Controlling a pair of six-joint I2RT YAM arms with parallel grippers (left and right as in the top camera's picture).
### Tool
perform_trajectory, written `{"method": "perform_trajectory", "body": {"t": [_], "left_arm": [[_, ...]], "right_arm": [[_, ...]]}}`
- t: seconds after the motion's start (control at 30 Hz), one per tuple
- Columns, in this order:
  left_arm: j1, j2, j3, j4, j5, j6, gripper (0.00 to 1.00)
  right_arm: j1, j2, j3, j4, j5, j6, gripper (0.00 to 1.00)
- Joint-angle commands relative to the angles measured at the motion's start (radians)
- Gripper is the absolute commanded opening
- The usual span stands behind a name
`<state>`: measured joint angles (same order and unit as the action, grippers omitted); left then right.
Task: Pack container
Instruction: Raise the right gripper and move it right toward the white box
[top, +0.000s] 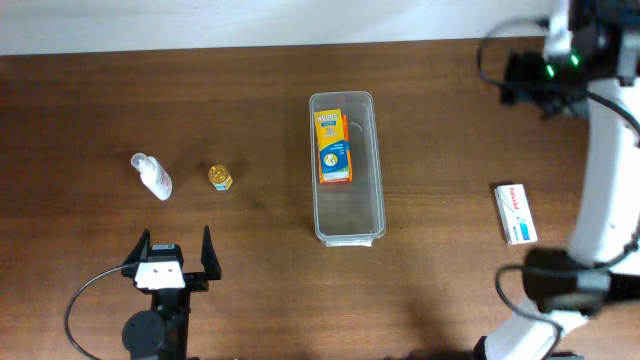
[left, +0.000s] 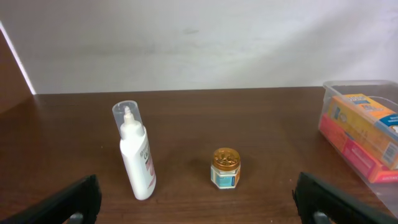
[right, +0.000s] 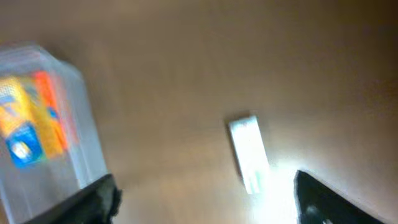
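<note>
The container (top: 348, 212) stood lengthwise at the centre of the overhead frame on the brown table (top: 440, 130), with an orange box (top: 333, 147) and, under it, a red box lying in its upper half. A white bottle (top: 152, 176) and a small jar (top: 220, 177) were noted near each other at centre left, and a white box (top: 515, 213) at the right. The left gripper (top: 176, 240), at lower left, had its fingers spread fully and held nothing. The right gripper (right: 204, 186), in a blurred wrist view, had its fingers wide apart and empty.

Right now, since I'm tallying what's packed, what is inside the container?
An orange-and-yellow box and, under it, a red box lie in the far half of the container; the near half shows bare bottom. Whatever might sit beneath the boxes is covered.
</note>
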<state>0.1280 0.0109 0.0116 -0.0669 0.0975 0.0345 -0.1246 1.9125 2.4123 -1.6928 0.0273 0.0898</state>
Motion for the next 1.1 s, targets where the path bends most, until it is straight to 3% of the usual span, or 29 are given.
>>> {"method": "perform_trajectory", "body": {"t": [0.0, 0.23, 0.63, 0.87, 1.07], "left_arm": [[-0.002, -0.006, -0.003, -0.005, 0.0, 0.012, 0.99], [-0.002, -0.006, -0.003, -0.005, 0.0, 0.012, 0.99], [-0.002, -0.006, -0.003, -0.005, 0.0, 0.012, 0.99], [-0.002, -0.006, -0.003, -0.005, 0.0, 0.012, 0.99], [-0.002, -0.006, -0.003, -0.005, 0.0, 0.012, 0.99]], "right_arm": [[-0.062, -0.094, -0.232, -0.006, 0.041, -0.097, 0.91], [-0.19, -0.113, -0.543, 0.011, 0.041, -0.287, 0.93], [-0.275, -0.107, -0.958, 0.363, 0.037, -0.427, 0.93], [-0.273, -0.105, -1.1, 0.621, 0.029, -0.459, 0.95], [-0.275, -0.102, -1.132, 0.734, -0.008, -0.501, 1.0]]}}
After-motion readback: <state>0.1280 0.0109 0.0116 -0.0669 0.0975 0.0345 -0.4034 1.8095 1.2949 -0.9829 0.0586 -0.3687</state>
